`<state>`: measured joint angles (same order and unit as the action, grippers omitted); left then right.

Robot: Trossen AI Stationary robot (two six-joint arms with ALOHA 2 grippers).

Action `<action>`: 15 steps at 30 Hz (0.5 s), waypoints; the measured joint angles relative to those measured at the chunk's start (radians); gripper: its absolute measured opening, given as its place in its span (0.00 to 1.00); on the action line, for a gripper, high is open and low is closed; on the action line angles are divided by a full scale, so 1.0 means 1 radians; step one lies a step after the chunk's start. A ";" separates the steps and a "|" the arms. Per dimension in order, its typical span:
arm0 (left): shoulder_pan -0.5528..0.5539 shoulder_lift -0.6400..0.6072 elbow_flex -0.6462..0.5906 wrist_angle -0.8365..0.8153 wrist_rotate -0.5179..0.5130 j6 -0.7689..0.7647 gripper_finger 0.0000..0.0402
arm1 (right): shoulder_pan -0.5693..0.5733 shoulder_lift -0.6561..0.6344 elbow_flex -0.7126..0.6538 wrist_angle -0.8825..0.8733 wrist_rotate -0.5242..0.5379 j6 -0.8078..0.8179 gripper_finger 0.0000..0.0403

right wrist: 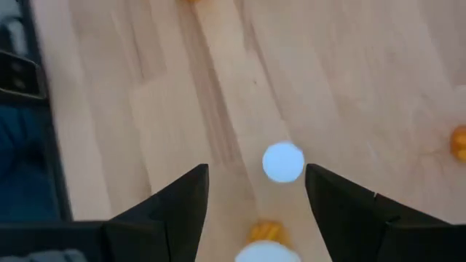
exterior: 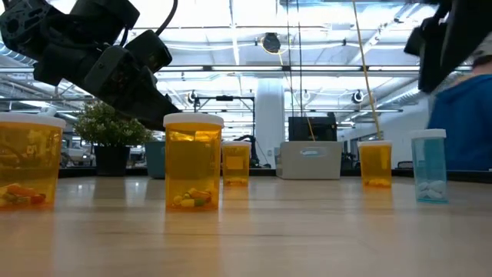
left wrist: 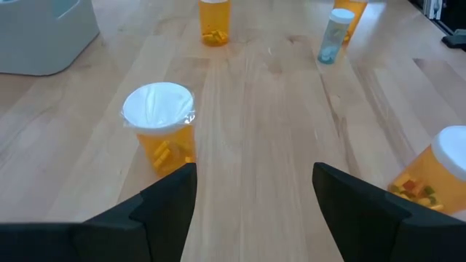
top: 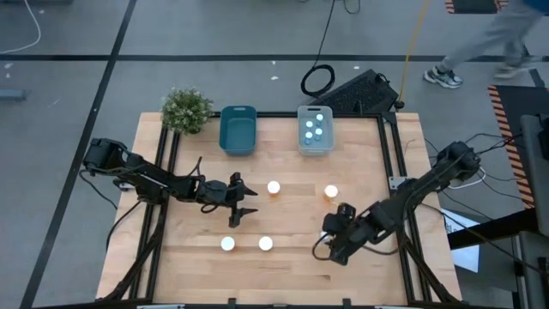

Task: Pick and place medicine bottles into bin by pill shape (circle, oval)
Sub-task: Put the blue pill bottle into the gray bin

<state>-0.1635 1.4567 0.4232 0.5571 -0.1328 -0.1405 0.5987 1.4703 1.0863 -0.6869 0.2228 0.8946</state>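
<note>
Four amber medicine bottles with white caps stand upright on the table: two mid-table (top: 274,187) (top: 331,191) and two nearer the front (top: 227,244) (top: 266,244). My left gripper (top: 243,202) (left wrist: 255,196) is open above the wood, with one amber bottle (left wrist: 159,131) ahead of one finger and another (left wrist: 435,173) beside the other. My right gripper (top: 334,230) (right wrist: 256,182) is open and points down over a small pale blue-teal bottle (right wrist: 282,161) (exterior: 428,165), whose cap shows just ahead of the gap between the fingers. It touches nothing.
A dark teal bin (top: 238,130) and a pale clear bin (top: 315,142) holding four small teal bottles stand at the far edge. A potted plant (top: 186,110) is at the far left corner. A person walks beyond the table's far right.
</note>
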 joint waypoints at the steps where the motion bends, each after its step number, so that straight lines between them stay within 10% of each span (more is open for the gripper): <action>1: 0.000 0.000 0.000 0.000 0.000 -0.001 0.68 | -0.001 0.017 0.000 0.000 -0.011 0.002 0.56; 15: 0.000 0.000 0.000 0.001 -0.001 -0.003 0.68 | -0.041 0.066 0.000 -0.021 0.015 -0.069 0.56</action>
<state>-0.1635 1.4566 0.4232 0.5580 -0.1333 -0.1432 0.5575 1.5364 1.0865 -0.7075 0.2376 0.8254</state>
